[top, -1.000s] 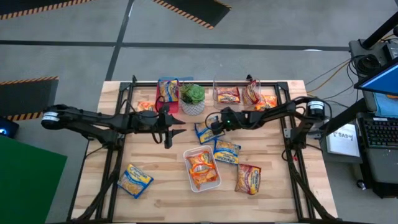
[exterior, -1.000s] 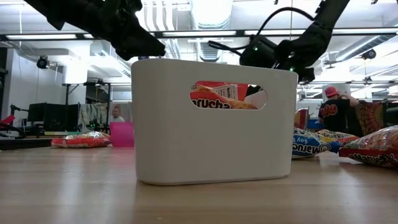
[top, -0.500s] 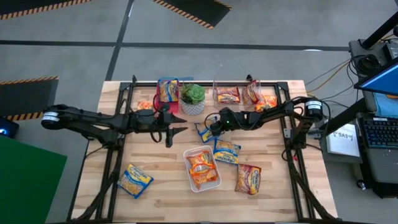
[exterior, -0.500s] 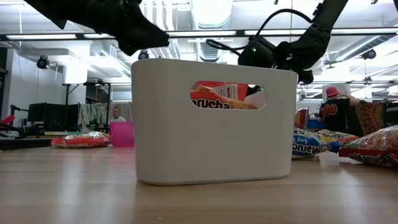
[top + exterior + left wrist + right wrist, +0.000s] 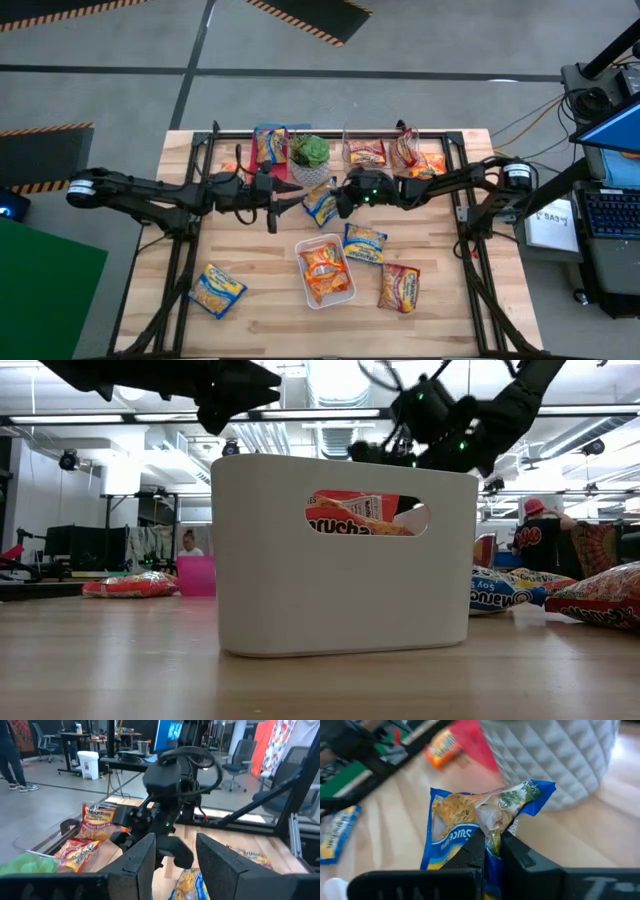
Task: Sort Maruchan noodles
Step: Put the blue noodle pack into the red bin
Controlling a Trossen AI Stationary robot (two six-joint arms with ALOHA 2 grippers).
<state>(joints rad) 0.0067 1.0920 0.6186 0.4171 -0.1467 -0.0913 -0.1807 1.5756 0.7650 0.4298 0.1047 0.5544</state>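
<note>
Right claw (image 5: 338, 203) is clamped on a crinkly blue-edged yellow plastic noodle pkt (image 5: 322, 204), lifted off the wooden worktop (image 5: 260, 310) near centre, just at 5 o'clock of the white-potted green plant (image 5: 310, 158). Left claw (image 5: 292, 201) hangs w/ fingers apart, empty, at 9 o'clock of that pkt. White rectangular bin (image 5: 325, 273) holding an orange pkt sits at 6 o'clock; other pkts lie scattered at 4 and 7 o'clock.
</note>
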